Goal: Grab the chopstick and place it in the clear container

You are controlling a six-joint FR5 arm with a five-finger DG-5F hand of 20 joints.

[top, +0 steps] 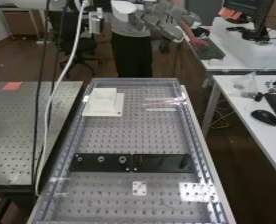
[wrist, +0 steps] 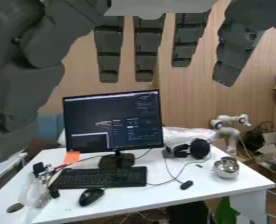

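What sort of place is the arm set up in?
Most likely a robotics lab: the bench has a perforated top, a desk carries a monitor and keyboard, and what looks like another robot arm stands behind it.

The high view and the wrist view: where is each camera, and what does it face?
High view: fixed above the near end of the bench, looking down along it; the hand shows at the top.
Wrist view: on the arm's wrist, facing a white desk with a monitor; the hand's straight fingers hang in.
Shared: the hand, plus a white desk with a mouse, possibly the same one.
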